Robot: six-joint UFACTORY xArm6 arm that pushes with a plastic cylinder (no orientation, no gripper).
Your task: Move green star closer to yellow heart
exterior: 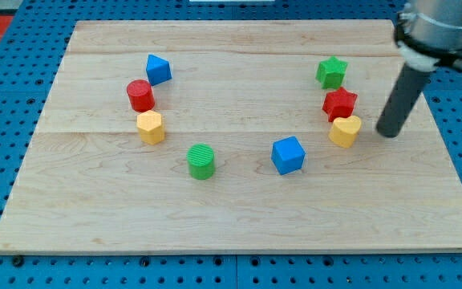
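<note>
Right now my tip, the blunt end of a smooth dark rod with no jaws and nothing held, rests on the pale grained wooden board. Just to its view-left sits the glossy yellow heart, touching the red star above it. Farther up-left stands the green star. Well left lie a blue cube and a ridged green cylinder.

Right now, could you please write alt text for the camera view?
My tip rests right of the yellow heart, with the red star between it and the green star. Other blocks curve leftward across the wooden board.
</note>
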